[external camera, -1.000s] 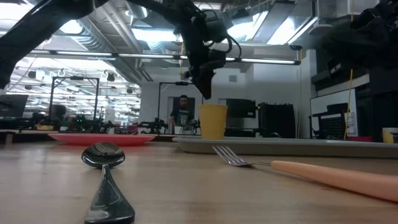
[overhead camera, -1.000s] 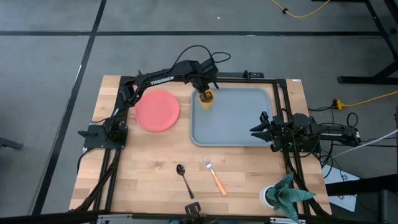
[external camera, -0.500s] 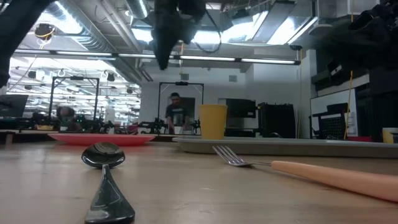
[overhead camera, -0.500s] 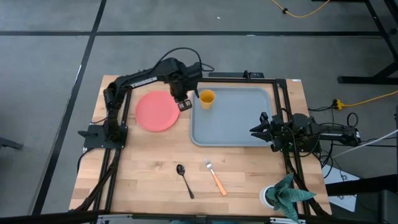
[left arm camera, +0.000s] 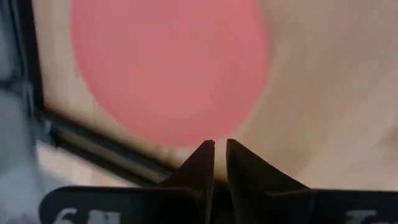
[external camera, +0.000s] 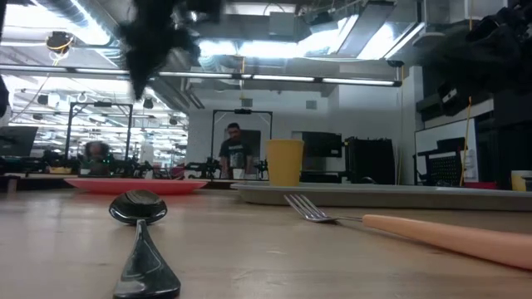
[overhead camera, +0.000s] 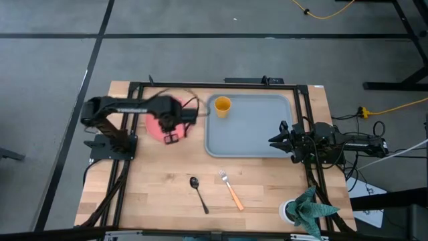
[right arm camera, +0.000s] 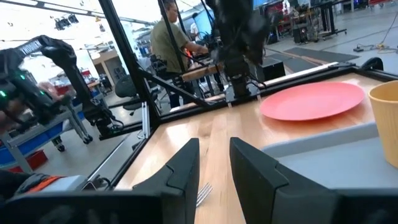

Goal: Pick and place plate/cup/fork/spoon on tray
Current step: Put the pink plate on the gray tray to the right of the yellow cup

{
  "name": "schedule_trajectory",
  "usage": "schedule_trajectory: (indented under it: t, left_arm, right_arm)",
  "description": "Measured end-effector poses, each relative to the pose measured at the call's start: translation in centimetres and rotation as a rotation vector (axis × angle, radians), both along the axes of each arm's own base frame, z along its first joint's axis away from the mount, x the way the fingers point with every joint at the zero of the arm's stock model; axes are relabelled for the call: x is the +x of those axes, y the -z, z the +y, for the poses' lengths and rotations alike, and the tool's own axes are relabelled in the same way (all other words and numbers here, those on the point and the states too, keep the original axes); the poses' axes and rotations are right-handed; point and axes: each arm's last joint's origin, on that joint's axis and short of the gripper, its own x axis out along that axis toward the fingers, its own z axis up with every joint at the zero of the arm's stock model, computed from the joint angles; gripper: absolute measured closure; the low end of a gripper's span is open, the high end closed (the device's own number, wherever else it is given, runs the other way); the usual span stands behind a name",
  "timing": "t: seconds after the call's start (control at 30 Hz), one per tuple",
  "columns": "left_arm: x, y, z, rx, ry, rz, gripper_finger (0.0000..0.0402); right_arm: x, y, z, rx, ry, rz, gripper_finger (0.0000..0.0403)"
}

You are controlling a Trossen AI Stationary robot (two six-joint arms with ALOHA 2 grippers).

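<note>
The coral-red plate point(overhead camera: 155, 130) lies flat on the table left of the grey-blue tray point(overhead camera: 257, 137); it also shows in the left wrist view point(left arm camera: 168, 62). The yellow-orange cup point(overhead camera: 222, 106) stands upright in the tray's far left corner. The dark spoon point(overhead camera: 198, 193) and the orange-handled fork point(overhead camera: 231, 187) lie on the table near the front edge. My left gripper point(overhead camera: 170, 138) hangs above the plate's near edge, shut and empty point(left arm camera: 220, 149). My right gripper point(overhead camera: 274, 139) waits open at the tray's right edge.
A black frame rail point(overhead camera: 214, 84) runs around the table. A green bundle in a white pot point(overhead camera: 306, 209) stands at the near right corner. A person point(external camera: 235, 154) stands in the room beyond the table's far edge.
My left gripper has swung from just above the cup toward the table's left and near edges and now hangs over the plate's near edge. The cup stays upright on the tray.
</note>
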Motion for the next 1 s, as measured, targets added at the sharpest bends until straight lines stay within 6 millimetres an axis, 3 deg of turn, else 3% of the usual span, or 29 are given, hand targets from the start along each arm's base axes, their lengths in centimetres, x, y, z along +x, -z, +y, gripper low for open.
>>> schedule_trajectory:
  t: [0.13,0.3,0.5,0.8,1.0]
  left_arm:
    - [-1.8,3.9,-2.1,0.084,0.027,-0.015,0.0365]
    - [-3.2,6.6,-5.0,0.235,0.071,-0.093,0.0365]
    - [-4.7,9.5,-8.4,0.250,0.186,-0.143,0.0365]
    - [-5.7,12.2,-9.0,0.362,0.251,-0.225,0.0365]
    - [-5.7,12.3,-9.1,0.345,0.209,-0.254,0.0365]
  right_arm:
    - [0.0,0.0,0.0,-0.001,0.001,0.000,0.0309]
    - [0.0,0.0,0.0,-0.003,0.001,0.003,0.0309]
    - [0.0,0.1,0.0,-0.004,0.001,0.010,0.0309]
    - [0.0,0.1,0.0,-0.003,0.001,0.011,0.0309]
    - [0.0,0.1,0.0,-0.004,0.001,0.011,0.0309]
